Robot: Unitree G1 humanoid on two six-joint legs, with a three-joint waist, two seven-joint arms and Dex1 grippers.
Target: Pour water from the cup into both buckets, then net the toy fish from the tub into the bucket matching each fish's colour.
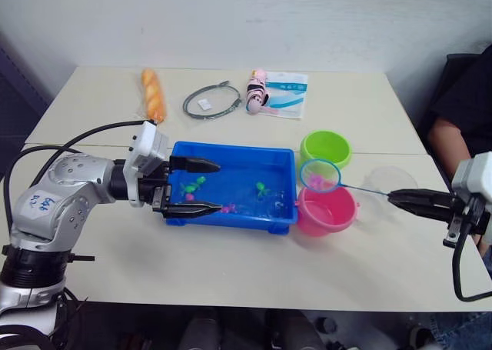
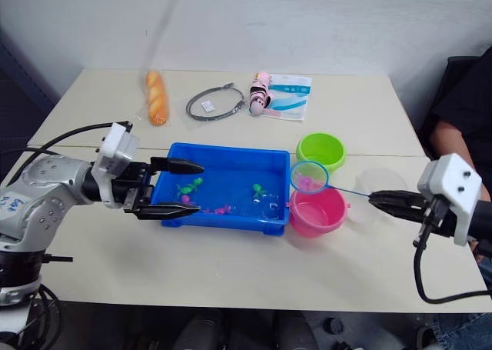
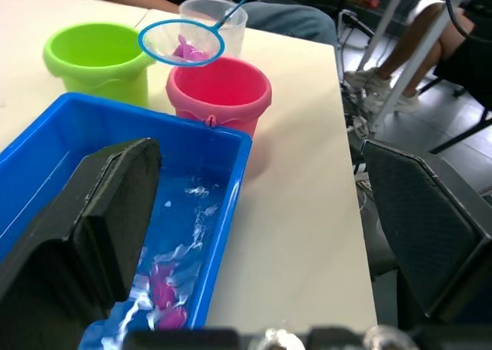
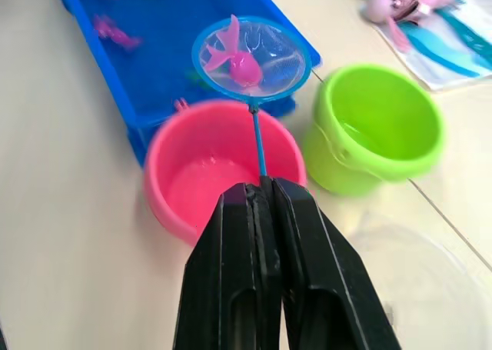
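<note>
My right gripper (image 1: 393,198) is shut on the thin handle of the net (image 1: 320,175). The blue hoop hangs over the far rim of the pink bucket (image 1: 327,211) with a pink fish (image 4: 246,69) in the mesh. The green bucket (image 1: 325,148) stands just behind it. The clear cup (image 1: 390,182) sits right of the buckets. The blue tub (image 1: 231,185) holds water and several green and pink fish (image 1: 194,185). My left gripper (image 1: 211,187) is open, its fingers (image 1: 194,165) straddling the tub's left end.
At the back of the table lie an orange bread-like toy (image 1: 153,94), a grey cable loop (image 1: 211,101) and a pink toy on a packet (image 1: 275,94). A seated person (image 1: 461,127) is at the table's right end.
</note>
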